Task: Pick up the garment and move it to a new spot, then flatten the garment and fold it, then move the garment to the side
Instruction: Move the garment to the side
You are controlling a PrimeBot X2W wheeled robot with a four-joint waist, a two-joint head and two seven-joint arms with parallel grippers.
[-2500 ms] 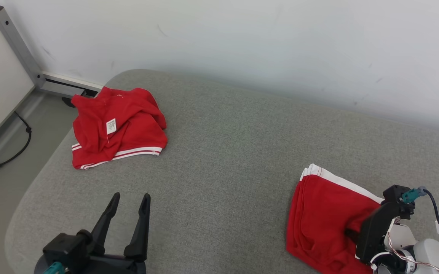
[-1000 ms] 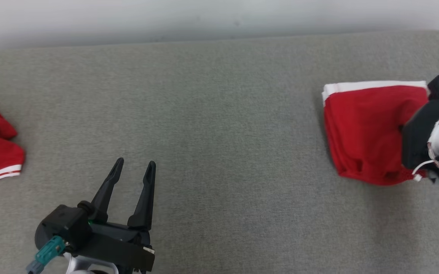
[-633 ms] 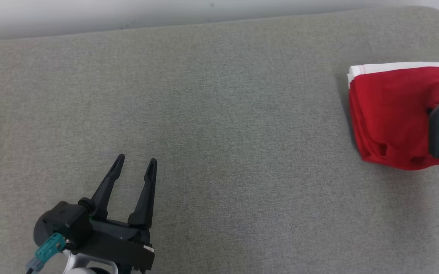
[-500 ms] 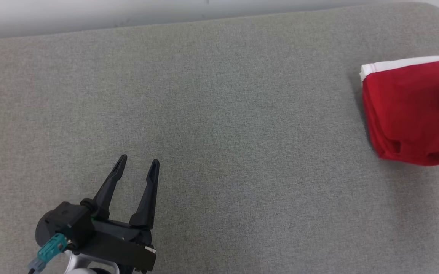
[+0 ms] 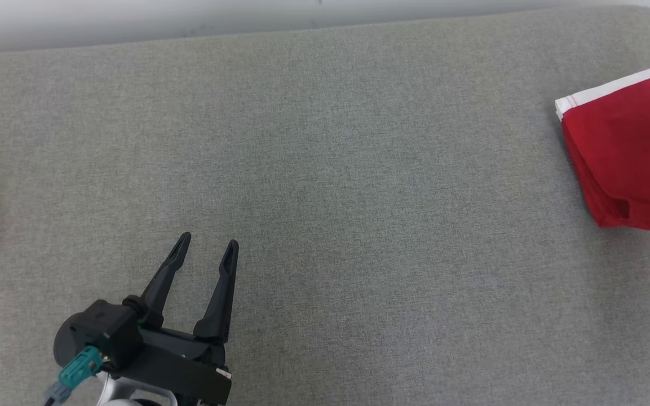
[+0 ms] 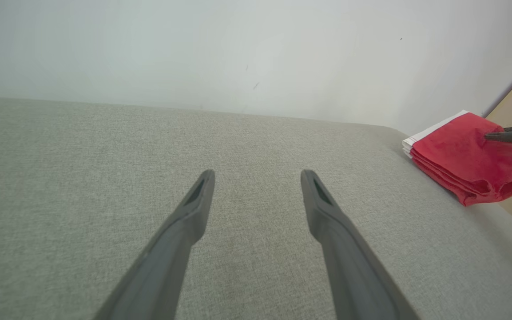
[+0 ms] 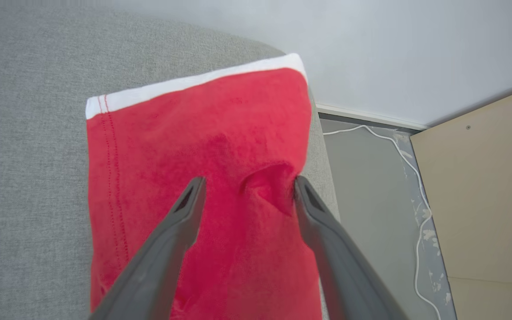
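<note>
Right gripper (image 7: pixel 247 184) gapes over the folded garment (image 7: pixel 171 133), whose near end its fingers (image 7: pixel 167 249) hide; nothing held. Left gripper (image 5: pixel 207 243), well apart, open and empty.

Reads to me as a bare test room or lab, not a home. The work surface is a wide grey fabric-covered pad (image 5: pixel 325 169) with rounded corners. Behind it stands a plain white wall (image 6: pixel 238 44), marked with a few scuffs. Off the pad's right end I see grey floor (image 7: pixel 362 186), a pale skirting strip (image 7: pixel 367 116), a loose white cable (image 7: pixel 415 186) and a pale board panel (image 7: pixel 482 186) with exposed screws (image 7: pixel 467 127). It may be a partition, but I can't tell from this angle.
</note>
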